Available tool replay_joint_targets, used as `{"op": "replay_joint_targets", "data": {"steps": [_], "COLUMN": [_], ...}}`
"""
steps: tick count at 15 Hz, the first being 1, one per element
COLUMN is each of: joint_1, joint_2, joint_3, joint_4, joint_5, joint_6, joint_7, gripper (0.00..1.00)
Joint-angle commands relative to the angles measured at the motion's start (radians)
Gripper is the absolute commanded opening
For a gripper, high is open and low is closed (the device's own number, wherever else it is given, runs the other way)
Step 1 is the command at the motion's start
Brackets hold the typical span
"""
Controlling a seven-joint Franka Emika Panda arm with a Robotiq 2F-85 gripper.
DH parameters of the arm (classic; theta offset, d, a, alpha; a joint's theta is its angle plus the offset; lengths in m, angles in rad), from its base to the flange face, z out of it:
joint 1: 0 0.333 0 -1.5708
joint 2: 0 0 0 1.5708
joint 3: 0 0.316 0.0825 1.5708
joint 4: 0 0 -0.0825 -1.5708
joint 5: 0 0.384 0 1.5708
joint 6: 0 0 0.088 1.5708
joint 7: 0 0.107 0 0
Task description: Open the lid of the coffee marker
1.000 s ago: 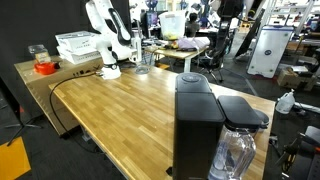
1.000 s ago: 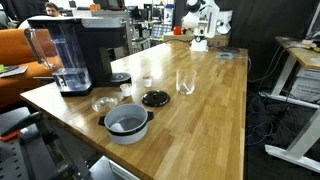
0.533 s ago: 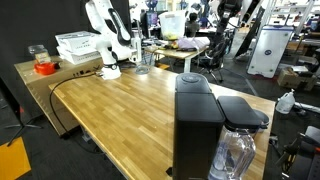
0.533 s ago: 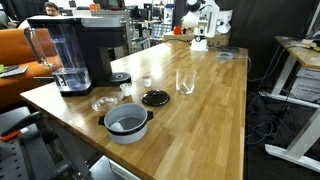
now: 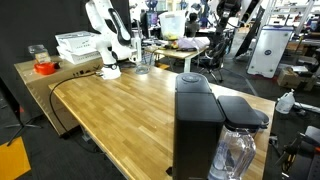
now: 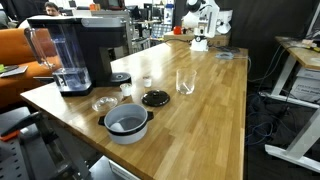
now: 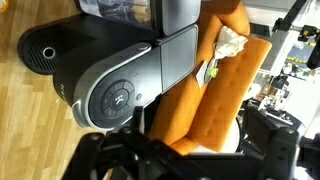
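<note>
Bare wood of the table (image 7: 20, 120) filled the left edge of the wrist view. Next came the coffee machine (image 7: 180, 55), seen from above. Its long axis ran from lower left to upper right across the picture, and the clear water tank (image 7: 120, 8) sat on its upper side. The lid (image 7: 115, 95), rounded with a silvery ring, looked closed at the machine's left, front end. The pincer (image 7: 185, 152) showed as dark parts along the bottom edge, spread wide with nothing between them. The lid lay beyond it and left of its gap, untouched. Further right, an orange sofa (image 7: 225, 90) stood behind the machine.

In an exterior view the machine stood at the table's left end. To its right lay a grey pot (image 6: 127, 138), a black disc (image 6: 155, 98) and a drinking glass (image 6: 185, 82), all lower than the lid. A white arm (image 6: 200, 20) stood at the far end, well apart, its pincer too small to read there.

Nothing appeared to stand in the way. The move probably called for shifting left onto the lid's front lip, then lifting back along the machine's length.
</note>
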Motion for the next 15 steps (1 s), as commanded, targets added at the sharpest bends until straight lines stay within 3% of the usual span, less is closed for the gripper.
{"op": "replay_joint_targets", "data": {"steps": [1,7,15], "joint_1": [-0.012,-0.03,-0.1], "joint_2": [0.008,0.089,0.32], "joint_3": [0.011,0.011,0.014], "joint_4": [0.009,0.097,0.331], "joint_5": [0.036,0.089,0.238], "joint_6": [-0.029,-0.153,-0.411], "joint_7": [-0.036,-0.079,-0.093], "gripper": [1.0,1.0,1.0]}}
